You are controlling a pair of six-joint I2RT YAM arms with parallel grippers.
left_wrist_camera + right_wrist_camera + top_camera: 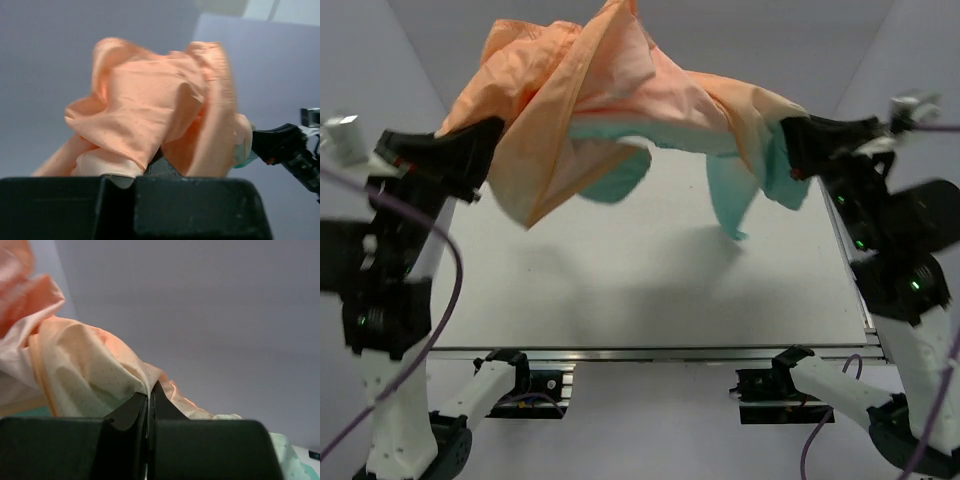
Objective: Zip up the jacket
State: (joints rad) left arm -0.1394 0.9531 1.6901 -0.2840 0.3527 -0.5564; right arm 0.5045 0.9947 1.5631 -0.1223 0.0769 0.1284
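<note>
The jacket [605,95], peach-orange with teal parts hanging below, is held in the air above the table, stretched between both arms. My left gripper [492,140] is shut on its peach fabric at the left; in the left wrist view the cloth [150,115] bunches over the jaws. My right gripper [790,135] is shut on the jacket's right end; in the right wrist view the fabric [95,370] is pinched between the closed fingers, with an orange zipper strip [42,380] running down at left. A teal sleeve [732,195] dangles free.
The white table [650,290] lies below the jacket, with a metal rail [650,352] along its near edge. Grey walls stand behind and at both sides. Purple cables [445,290] hang by the arms.
</note>
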